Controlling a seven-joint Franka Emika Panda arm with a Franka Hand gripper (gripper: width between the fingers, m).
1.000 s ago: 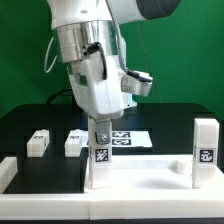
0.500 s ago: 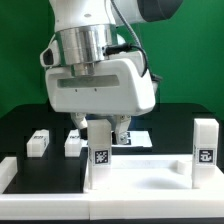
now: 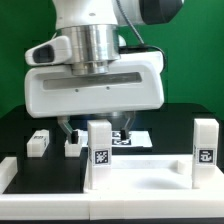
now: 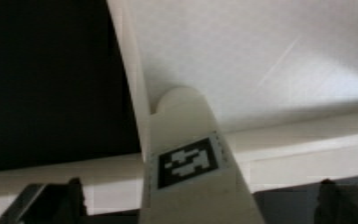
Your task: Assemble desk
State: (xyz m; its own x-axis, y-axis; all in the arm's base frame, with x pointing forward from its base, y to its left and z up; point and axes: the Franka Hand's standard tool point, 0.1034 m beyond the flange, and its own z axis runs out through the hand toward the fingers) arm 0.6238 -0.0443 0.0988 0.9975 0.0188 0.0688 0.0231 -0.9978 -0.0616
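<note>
The white desk tabletop (image 3: 150, 183) lies flat at the front of the black table, rim up. Two tagged legs stand upright on it: one near the middle (image 3: 100, 155) and one at the exterior view's right (image 3: 206, 150). Two more legs lie loose on the table at the exterior view's left (image 3: 38, 143) (image 3: 73, 144). My gripper (image 3: 97, 128) hangs over the middle leg with a finger on either side of its top. In the wrist view the leg (image 4: 190, 160) stands between my open gripper's (image 4: 197, 205) fingers (image 4: 51, 202), with a gap on each side. The tabletop (image 4: 265, 60) lies behind it.
The marker board (image 3: 134, 139) lies flat on the black table (image 3: 20, 125) behind the desk. A white rail (image 3: 6, 172) edges the table at the exterior view's left. A green backdrop stands behind.
My hand has turned about its vertical axis over the middle leg and now faces the camera broadside. The leg has stayed upright in place.
</note>
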